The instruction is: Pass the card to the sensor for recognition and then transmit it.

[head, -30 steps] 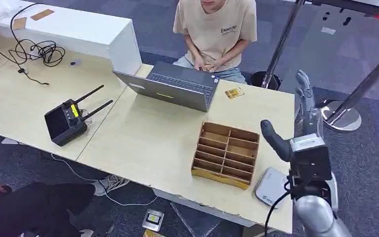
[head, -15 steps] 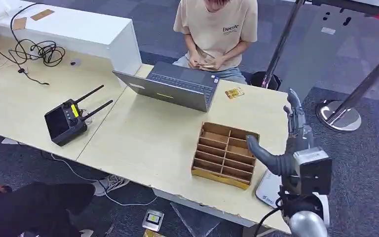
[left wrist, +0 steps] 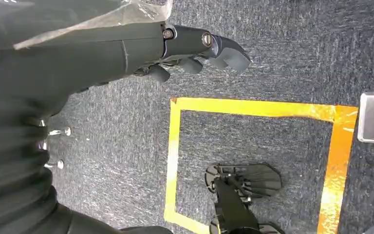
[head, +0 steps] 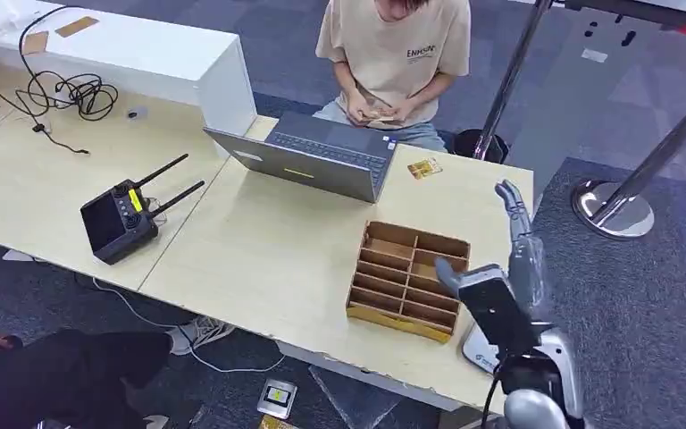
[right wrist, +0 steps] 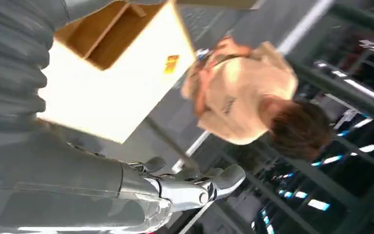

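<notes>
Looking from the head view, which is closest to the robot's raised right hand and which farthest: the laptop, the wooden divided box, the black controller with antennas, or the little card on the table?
From the right robot hand:
1. Wooden divided box, just beside it on the table.
2. Small card, near the table's far edge.
3. Laptop, farther along, before the seated person.
4. Black controller, far across on the other table.

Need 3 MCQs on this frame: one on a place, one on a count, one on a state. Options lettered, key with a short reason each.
1. Where does the card lie?
A. on the table beside the laptop
B. in the wooden organizer
C. on the floor

2. How many antennas does the black controller have?
A. one
B. two
C. four

3. What is the right hand doing?
A. gripping the card
B. pressing the laptop
C. holding nothing, fingers extended

Key: 1 A, the card sits on the tabletop by the laptop's corner. 2 B, two rods stick out. 3 C, the head view shows nothing in it.
</notes>
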Controlling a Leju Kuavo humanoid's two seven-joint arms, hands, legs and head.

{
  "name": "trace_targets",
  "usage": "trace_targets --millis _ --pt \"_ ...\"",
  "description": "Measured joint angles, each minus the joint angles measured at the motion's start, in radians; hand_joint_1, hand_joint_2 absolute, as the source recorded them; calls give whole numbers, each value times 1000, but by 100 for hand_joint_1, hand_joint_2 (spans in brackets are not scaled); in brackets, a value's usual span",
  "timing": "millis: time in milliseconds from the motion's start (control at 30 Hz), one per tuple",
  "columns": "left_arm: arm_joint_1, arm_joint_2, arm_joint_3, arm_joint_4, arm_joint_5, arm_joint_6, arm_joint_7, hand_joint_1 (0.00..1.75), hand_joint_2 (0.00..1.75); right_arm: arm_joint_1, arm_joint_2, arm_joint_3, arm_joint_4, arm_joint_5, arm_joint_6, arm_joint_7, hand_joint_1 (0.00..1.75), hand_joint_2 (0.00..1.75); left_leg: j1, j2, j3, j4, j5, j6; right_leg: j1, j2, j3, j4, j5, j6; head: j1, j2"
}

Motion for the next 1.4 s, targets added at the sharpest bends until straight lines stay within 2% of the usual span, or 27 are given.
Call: trace_targets --millis 367,433,467,500,533,567,600,633,700,733,800,833,900,933,1000,1033,1133,1200,1233,1400 --pt "0 0 0 0 -3 0 -18 0 175 -14 -19 31 57 56 -5 29 0 175 0 0 0 0 0 0 0 0 0 0 0 0 0 0" --pt "0 0 1 0 -3 0 -18 0 175 -16 -22 36 63 56 -5 30 5 175 0 0 0 0 0 0 0 0 0 0 0 0 0 0" --pt "0 0 1 0 -3 0 -18 0 175 -17 -23 38 66 56 -5 30 17 175 0 0 0 0 0 0 0 0 0 0 0 0 0 0" --pt "0 0 1 0 -3 0 -18 0 175 -18 -24 40 69 56 -5 30 37 175 0 0 0 0 0 0 0 0 0 0 0 0 0 0" --pt "0 0 1 0 -3 0 -19 0 175 -19 -25 43 71 57 -5 30 122 175 0 0 0 0 0 0 0 0 0 0 0 0 0 0" --pt "0 0 1 0 -3 0 -23 0 175 -19 -25 44 73 57 -5 30 113 175 0 0 0 0 0 0 0 0 0 0 0 0 0 0" --pt "0 0 1 0 -3 0 -24 0 175 -20 -25 45 75 57 -5 30 120 175 0 0 0 0 0 0 0 0 0 0 0 0 0 0" --pt "0 0 1 0 -3 0 -24 0 175 -20 -26 46 76 57 -5 30 134 175 0 0 0 0 0 0 0 0 0 0 0 0 0 0" --pt "0 0 2 0 -3 0 -24 0 175 -20 -28 48 76 57 -5 30 84 175 0 0 0 0 0 0 0 0 0 0 0 0 0 0" --pt "0 0 2 0 -3 0 -24 0 175 -20 -29 49 76 57 -5 30 68 175 0 0 0 0 0 0 0 0 0 0 0 0 0 0" --pt "0 0 2 0 -3 0 -24 0 175 -20 -30 51 76 57 -5 30 72 175 0 0 0 0 0 0 0 0 0 0 0 0 0 0" --pt "0 0 2 0 -3 0 -24 0 175 -20 -31 52 76 58 -5 31 65 175 0 0 0 0 0 0 0 0 0 0 0 0 0 0" --pt "0 0 2 0 -3 0 -24 0 175 -20 -33 55 76 58 -6 31 99 175 0 0 0 0 0 0 0 0 0 0 0 0 0 0" --pt "0 0 2 0 -3 0 -24 0 175 -20 -34 56 76 58 -6 31 91 175 0 0 0 0 0 0 0 0 0 0 0 0 0 0" --pt "0 0 2 0 -3 0 -24 0 175 -20 -34 58 76 58 -6 31 91 175 0 0 0 0 0 0 0 0 0 0 0 0 0 0" --pt "0 0 2 0 -3 0 -24 0 175 -20 -34 60 76 59 -6 31 105 175 0 0 0 0 0 0 0 0 0 0 0 0 0 0" --pt "0 0 2 0 -3 0 -24 0 175 -20 -35 61 76 64 -6 31 101 175 0 0 0 0 0 0 0 0 0 0 0 0 0 0" --pt "0 0 2 0 -3 0 -24 0 175 -20 -35 62 77 64 -6 31 106 175 0 0 0 0 0 0 0 0 0 0 0 0 0 0" --pt "0 0 2 0 -4 0 -24 0 175 -20 -35 63 79 64 -6 31 143 175 0 0 0 0 0 0 0 0 0 0 0 0 0 0" --pt "0 0 2 0 -5 0 -30 0 175 -20 -35 64 82 70 -7 34 150 175 0 0 0 0 0 0 0 0 0 0 0 0 0 0"
